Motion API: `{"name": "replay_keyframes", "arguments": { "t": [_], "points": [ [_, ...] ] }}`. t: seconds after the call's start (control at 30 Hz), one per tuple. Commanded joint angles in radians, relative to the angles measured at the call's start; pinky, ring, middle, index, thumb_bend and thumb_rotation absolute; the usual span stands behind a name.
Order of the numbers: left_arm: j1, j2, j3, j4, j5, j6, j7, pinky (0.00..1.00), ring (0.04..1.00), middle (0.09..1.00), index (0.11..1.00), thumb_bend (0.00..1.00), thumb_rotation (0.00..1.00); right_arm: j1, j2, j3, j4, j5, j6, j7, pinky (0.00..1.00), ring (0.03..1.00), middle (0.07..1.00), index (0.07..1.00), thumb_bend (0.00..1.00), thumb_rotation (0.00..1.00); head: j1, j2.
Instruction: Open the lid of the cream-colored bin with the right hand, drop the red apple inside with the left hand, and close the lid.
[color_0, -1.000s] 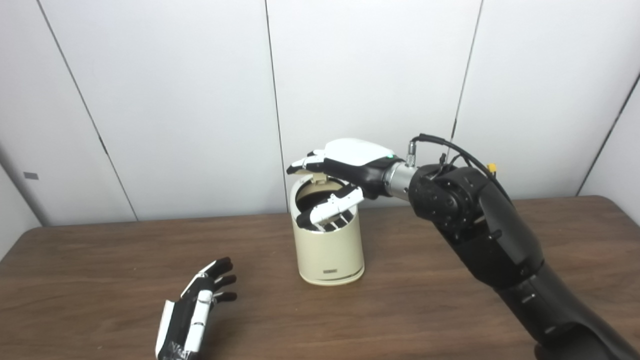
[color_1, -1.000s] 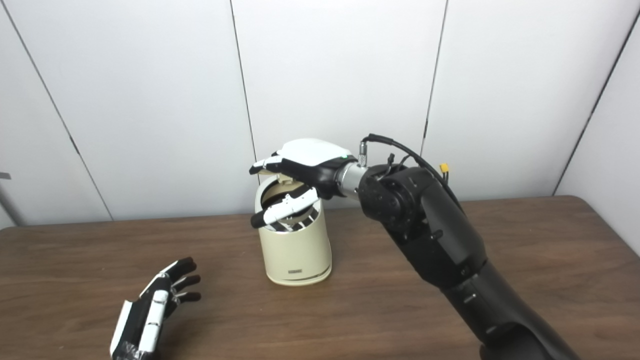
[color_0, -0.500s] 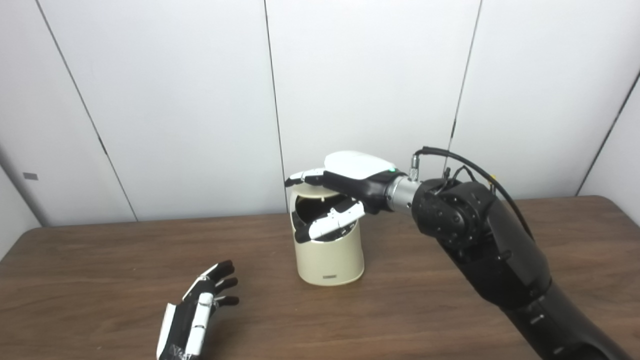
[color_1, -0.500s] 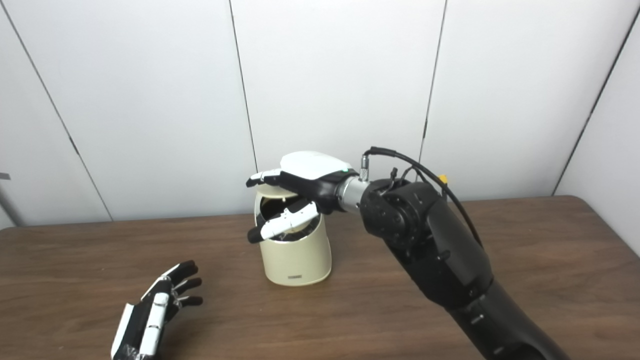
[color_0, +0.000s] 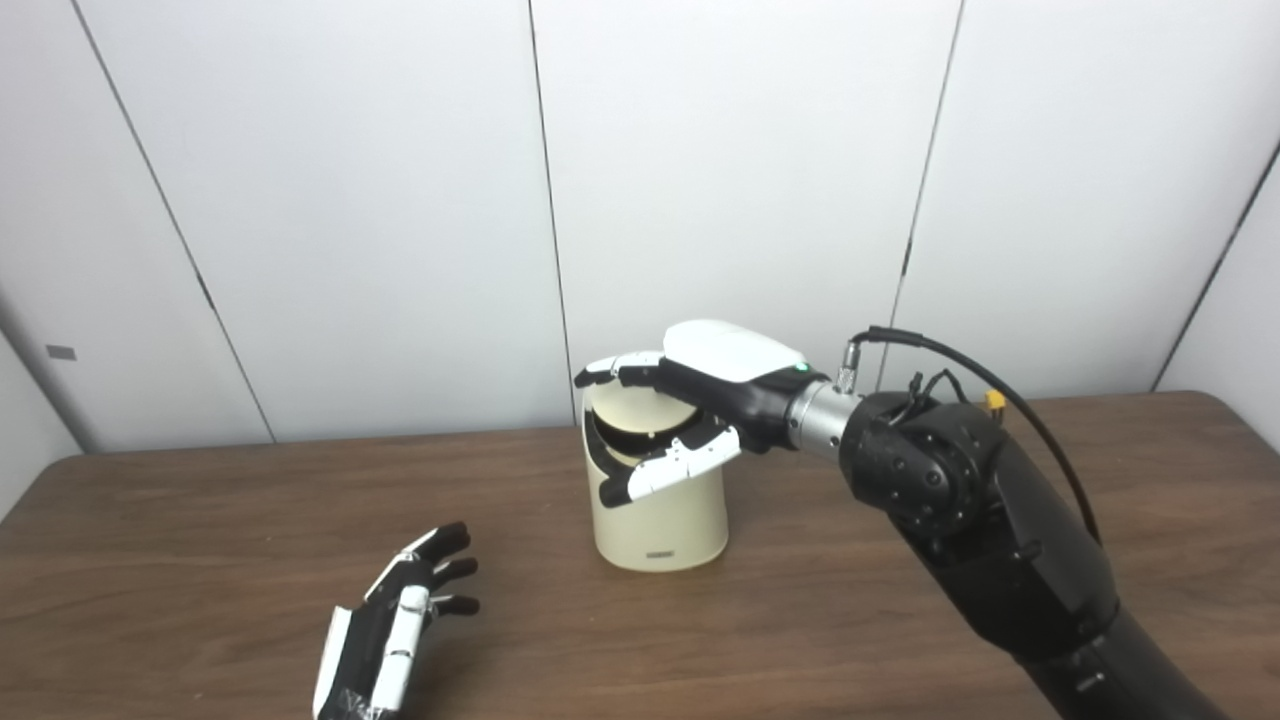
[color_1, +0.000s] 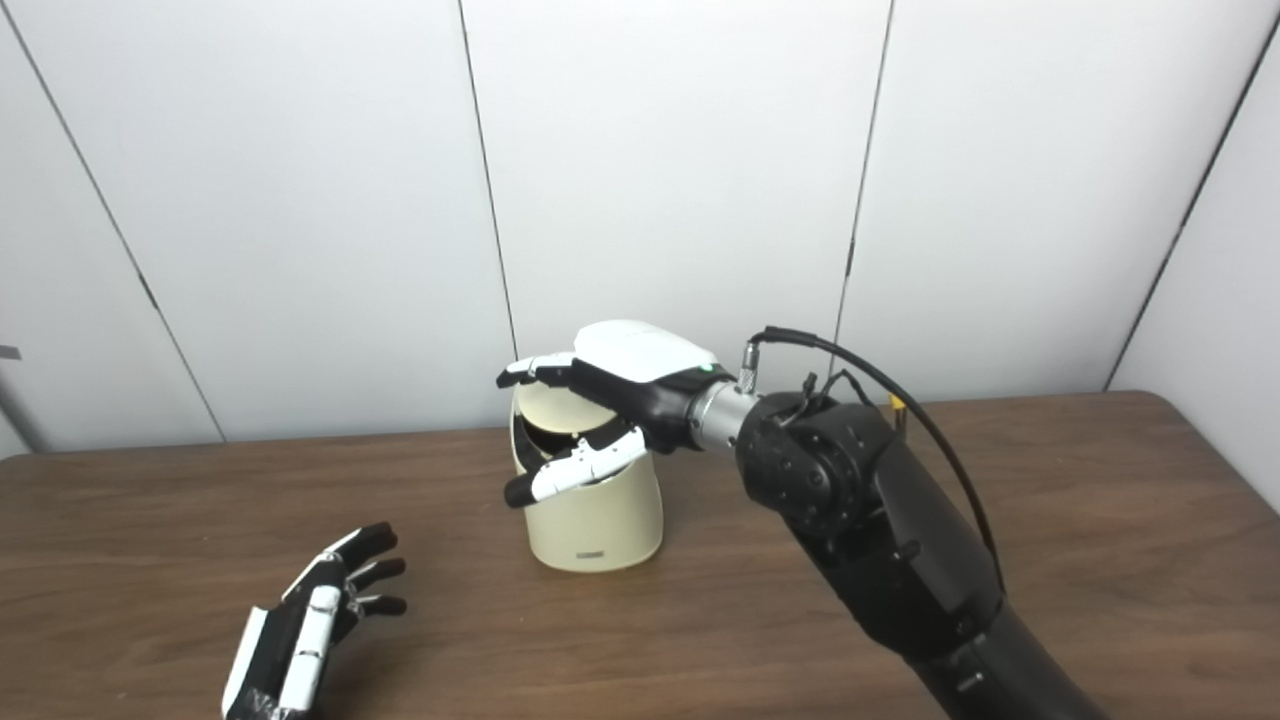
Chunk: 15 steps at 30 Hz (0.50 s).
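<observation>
You're closing: right hand (color_0: 690, 415) fingers spread on the lid (color_0: 640, 412) at centre frame (no apple visible); press flat. Left hand (color_0: 390, 630) fingers apart.

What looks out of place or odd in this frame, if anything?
Nothing is spilled or damaged. The bin stands upright, its lid nearly down under the right hand. No apple shows anywhere, and the left hand is open and holds nothing.

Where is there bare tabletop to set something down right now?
Bare wood runs between the left hand and the bin, and behind the right arm toward the table's far right corner. It is crowded at the bin's top, where the right hand sits.
</observation>
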Motion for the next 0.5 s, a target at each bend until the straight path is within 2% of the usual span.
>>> {"name": "replay_keyframes", "arguments": {
  "t": [0.0,0.07,0.27,0.47],
  "points": [
    [0.028,0.0,-0.001,-0.005,-0.005,-0.004,-0.006,0.61,0.767,0.825,0.809,0.47,0.88,-0.016,-0.004,-0.019,-0.041,0.009,-0.006,-0.025,0.76,0.857,0.889,0.885,0.69,0.82,0.001,0.005],
    [0.03,0.0,-0.002,-0.01,-0.004,-0.005,-0.007,0.61,0.765,0.822,0.808,0.47,0.89,-0.003,-0.008,-0.02,-0.047,0.009,-0.001,-0.023,0.76,0.86,0.891,0.885,0.69,0.83,0.002,0.007],
    [0.039,-0.004,-0.005,-0.029,0.009,-0.002,-0.001,0.6,0.755,0.814,0.798,0.47,0.88,0.033,-0.009,-0.029,-0.051,0.012,0.006,-0.03,0.75,0.855,0.888,0.874,0.67,0.71,0.009,0.021],
    [0.044,-0.003,-0.011,-0.049,0.024,0.012,0.001,0.6,0.749,0.814,0.796,0.5,0.89,0.06,-0.011,-0.03,-0.05,0.01,-0.003,-0.044,0.72,0.823,0.871,0.863,0.71,0.72,0.012,0.03]
  ]
}}
